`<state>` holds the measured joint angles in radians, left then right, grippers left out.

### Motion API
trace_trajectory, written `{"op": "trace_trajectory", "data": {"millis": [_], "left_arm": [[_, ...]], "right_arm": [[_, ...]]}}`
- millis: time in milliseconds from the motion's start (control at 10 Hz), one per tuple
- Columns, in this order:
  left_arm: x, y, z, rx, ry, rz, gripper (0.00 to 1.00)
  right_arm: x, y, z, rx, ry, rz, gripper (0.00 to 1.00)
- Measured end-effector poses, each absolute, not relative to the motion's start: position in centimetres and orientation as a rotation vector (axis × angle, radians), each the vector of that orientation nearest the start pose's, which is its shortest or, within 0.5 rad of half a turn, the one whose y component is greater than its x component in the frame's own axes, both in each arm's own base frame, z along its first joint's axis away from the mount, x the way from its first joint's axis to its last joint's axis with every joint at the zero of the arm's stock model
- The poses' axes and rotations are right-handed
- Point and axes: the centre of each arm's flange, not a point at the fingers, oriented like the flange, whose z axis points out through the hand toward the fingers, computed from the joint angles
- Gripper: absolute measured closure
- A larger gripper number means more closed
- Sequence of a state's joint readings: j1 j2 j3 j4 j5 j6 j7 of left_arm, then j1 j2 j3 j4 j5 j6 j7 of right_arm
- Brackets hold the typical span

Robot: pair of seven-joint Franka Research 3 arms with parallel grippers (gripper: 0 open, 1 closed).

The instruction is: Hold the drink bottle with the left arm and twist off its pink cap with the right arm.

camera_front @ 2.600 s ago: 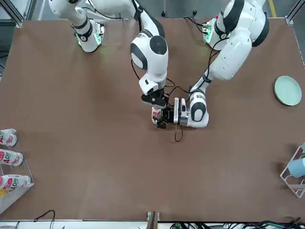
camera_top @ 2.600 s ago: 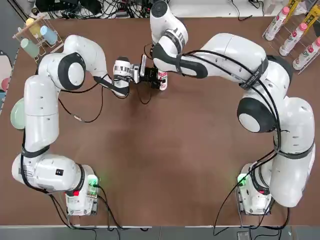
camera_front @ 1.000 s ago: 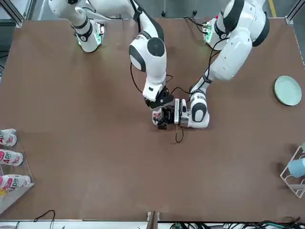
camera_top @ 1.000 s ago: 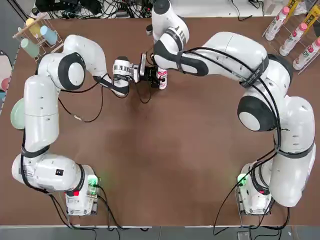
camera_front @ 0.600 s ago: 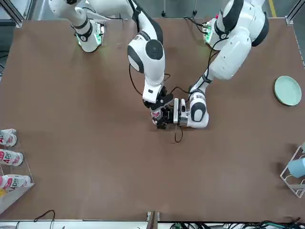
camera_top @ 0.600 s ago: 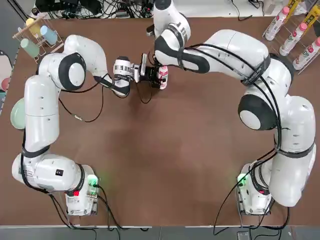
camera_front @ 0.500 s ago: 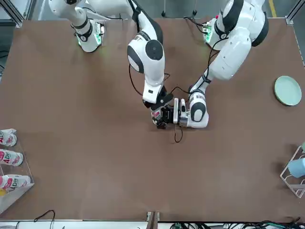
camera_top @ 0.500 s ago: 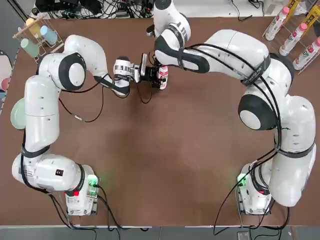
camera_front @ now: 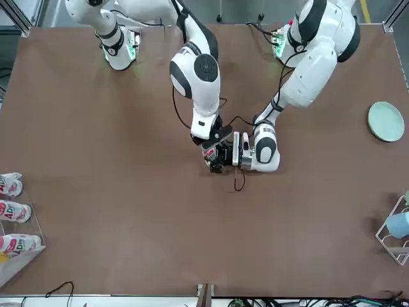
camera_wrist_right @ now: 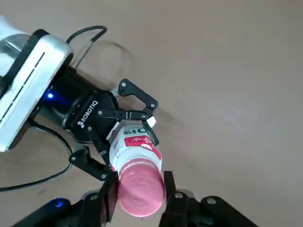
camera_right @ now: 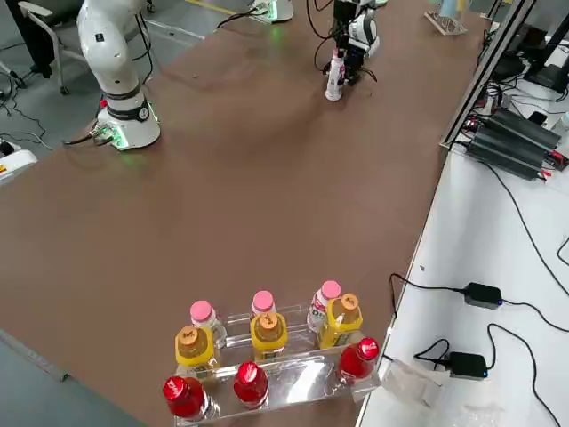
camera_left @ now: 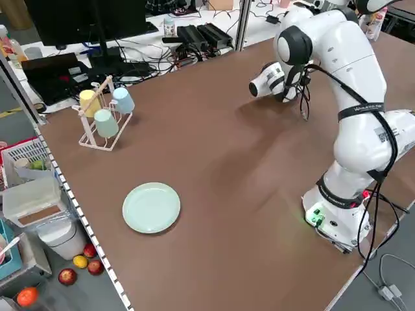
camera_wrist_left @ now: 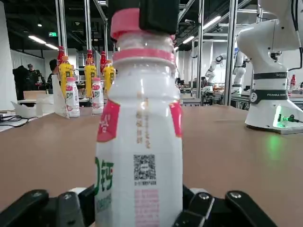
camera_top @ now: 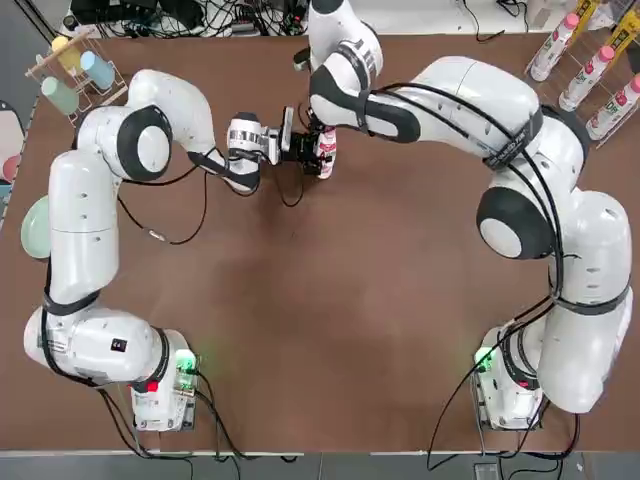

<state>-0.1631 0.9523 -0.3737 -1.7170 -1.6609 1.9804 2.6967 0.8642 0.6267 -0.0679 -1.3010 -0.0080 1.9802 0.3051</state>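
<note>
Top view: overhead, facing down, whole table [camera_top: 300, 350]. Front view: across the table, facing both arm bases. Side views: raised, diagonal, from opposite sides. Wrist views: close on one bottle [camera_wrist_left: 137, 123]. Shared by top and front: mint plate [camera_front: 386, 121].

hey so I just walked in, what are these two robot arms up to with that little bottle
The left gripper is holding the white drink bottle upright around its body, over the middle of the table. The right gripper is above it, closed on the pink cap. The cap is still on the bottle, so it looks like they're at the twisting-off step.
</note>
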Motion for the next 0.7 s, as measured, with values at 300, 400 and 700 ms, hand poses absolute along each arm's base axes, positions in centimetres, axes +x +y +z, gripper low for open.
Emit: {"op": "trace_trajectory", "data": {"millis": [300,400,700], "left_arm": [[52.5,-36.5,8.9,1.135,-1.28,1.115,0.56],[52.5,-36.5,8.9,1.135,-1.28,1.115,0.56],[52.5,-36.4,8.9,1.135,-1.278,1.116,0.54]], "right_arm": [[50.9,53.0,38.6,-3.042,-0.829,-0.109,0.57],[50.9,53.0,38.7,-3.037,-0.851,-0.108,0.57],[50.6,53.5,40.3,-3.008,-0.917,-0.097,0.57]]}}
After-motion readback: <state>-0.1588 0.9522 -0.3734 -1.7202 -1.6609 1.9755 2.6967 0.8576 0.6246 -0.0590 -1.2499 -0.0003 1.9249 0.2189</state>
